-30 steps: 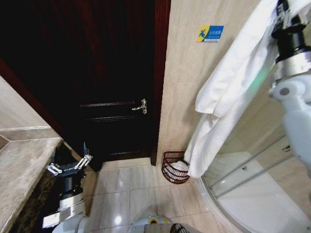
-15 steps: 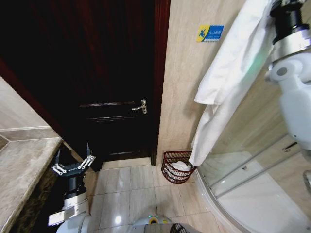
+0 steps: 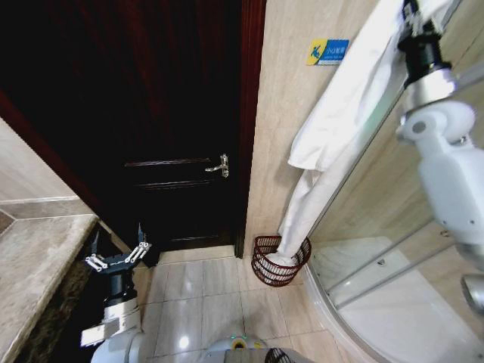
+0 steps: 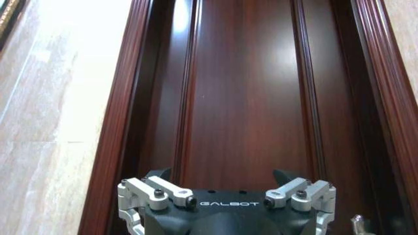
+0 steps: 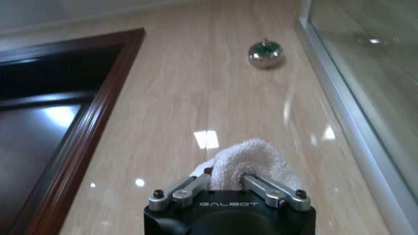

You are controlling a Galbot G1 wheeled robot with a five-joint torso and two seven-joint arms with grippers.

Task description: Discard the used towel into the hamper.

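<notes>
Holding the towel (image 3: 333, 113) high, your right gripper (image 5: 228, 183) pinched it, tail dipped inside the hamper (image 3: 280, 261); releasing remained. Your left gripper (image 3: 117, 255) idled splayed, well apart from the hamper.

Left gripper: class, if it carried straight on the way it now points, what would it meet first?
Most likely the dark wooden door, which the left gripper faces squarely with nothing in between; the gap cannot be judged.
</notes>
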